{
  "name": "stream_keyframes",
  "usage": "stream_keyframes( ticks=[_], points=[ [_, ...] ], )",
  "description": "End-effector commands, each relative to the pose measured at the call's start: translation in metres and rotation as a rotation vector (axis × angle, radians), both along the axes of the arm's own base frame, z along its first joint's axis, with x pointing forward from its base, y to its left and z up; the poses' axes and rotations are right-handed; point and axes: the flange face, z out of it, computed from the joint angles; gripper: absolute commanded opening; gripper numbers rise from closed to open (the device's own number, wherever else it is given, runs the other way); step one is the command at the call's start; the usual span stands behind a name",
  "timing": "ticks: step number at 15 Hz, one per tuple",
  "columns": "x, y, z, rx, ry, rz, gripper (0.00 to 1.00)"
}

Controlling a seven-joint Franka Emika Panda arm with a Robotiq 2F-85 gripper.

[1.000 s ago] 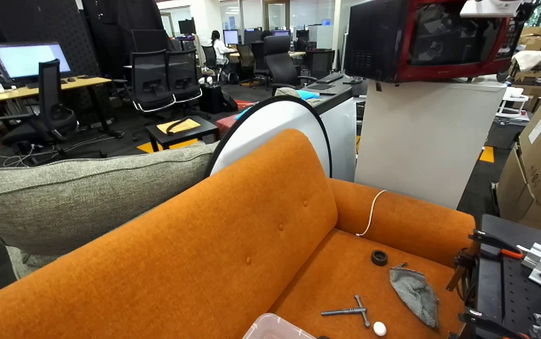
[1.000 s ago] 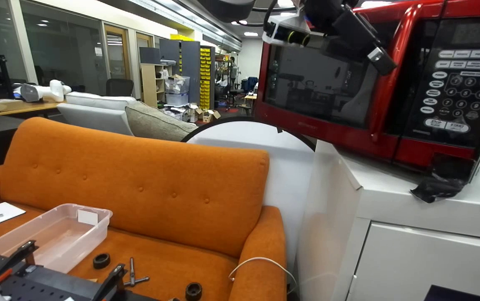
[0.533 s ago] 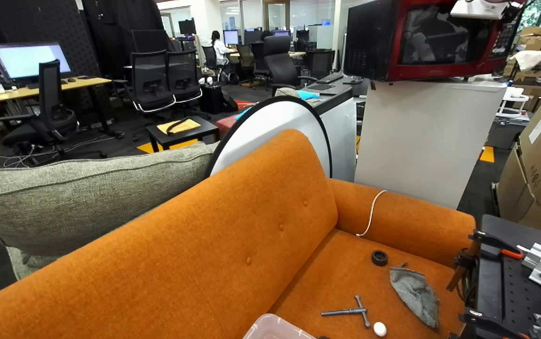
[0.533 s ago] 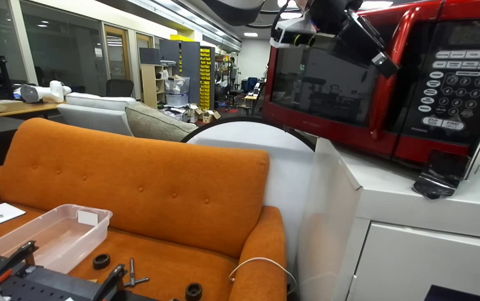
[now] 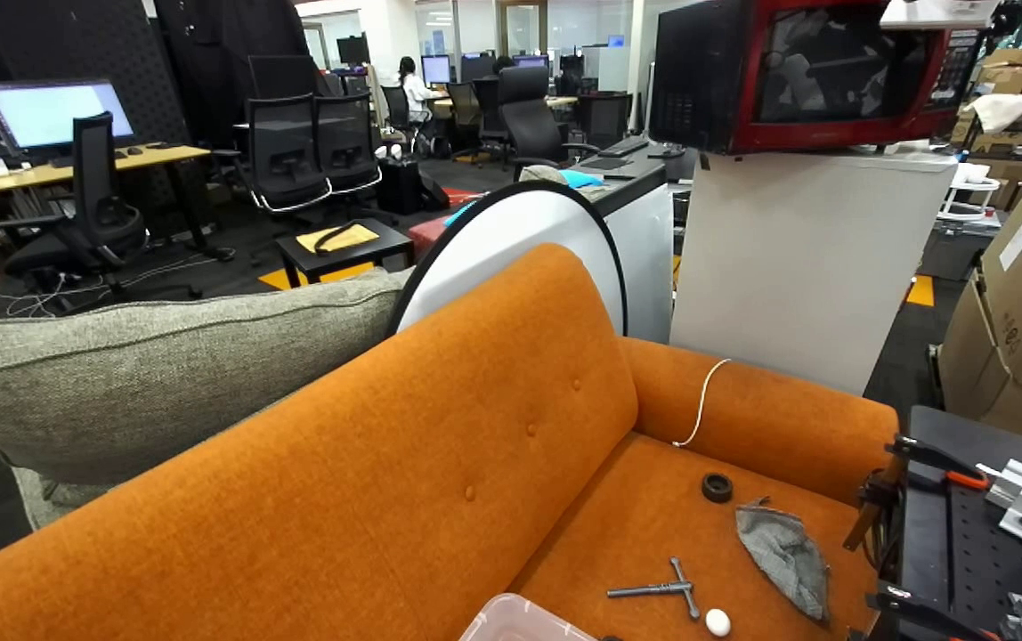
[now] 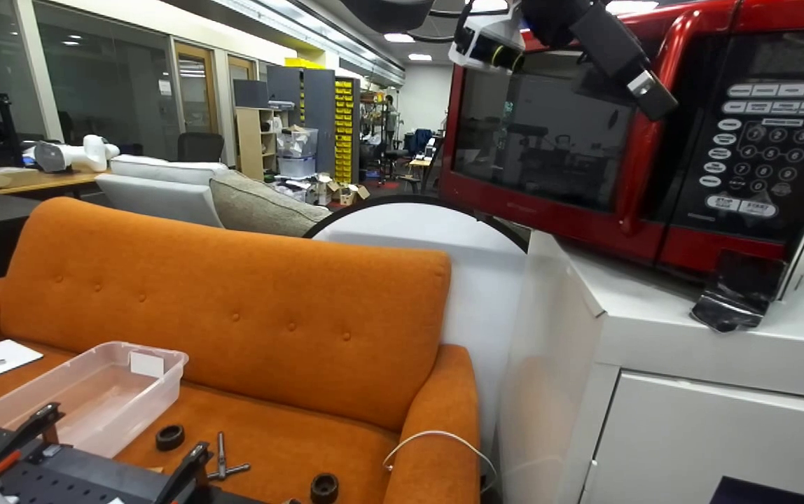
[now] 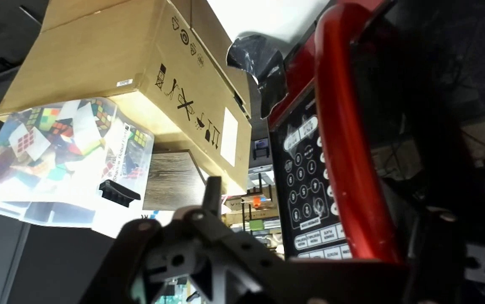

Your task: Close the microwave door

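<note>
The microwave door (image 6: 542,154) is sitting across the front of the microwave (image 5: 787,85), looking flush with the control panel (image 6: 759,154); whether it is fully shut, I cannot tell. My jaws are standing apart, my gripper (image 6: 656,101) poised right at the single red handle (image 7: 352,139), which is showing between my fingers (image 7: 213,194) in the wrist view. Whether I am touching it, I cannot tell; this spot is probably serving for a push. One white cabinet (image 6: 710,434) is bearing the microwave, presumably raising it to my reach, and one black flap (image 6: 738,301) is hanging from the microwave's corner, perhaps bracing it. Farther out, in an exterior view, one orange sofa (image 6: 234,294) is holding two dark rings (image 6: 324,488), one T-shaped tool (image 6: 223,462) and one clear bin (image 6: 94,392). In both exterior views two clamps (image 6: 185,472) are standing along a black board (image 5: 947,534), likely for pinning work down.
</note>
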Motion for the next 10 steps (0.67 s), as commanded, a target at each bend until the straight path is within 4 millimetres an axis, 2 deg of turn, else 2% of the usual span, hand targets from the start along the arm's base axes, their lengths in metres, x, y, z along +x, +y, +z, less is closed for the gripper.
stream_keyframes(
  ticks=[1, 6, 10],
  points=[
    [-0.032, 0.017, 0.010, 0.044, -0.005, 0.102, 1.00],
    [-0.050, 0.036, 0.018, 0.117, 0.005, 0.294, 1.00],
    [-0.081, 0.052, 0.031, 0.208, 0.025, 0.420, 1.00]
  ],
)
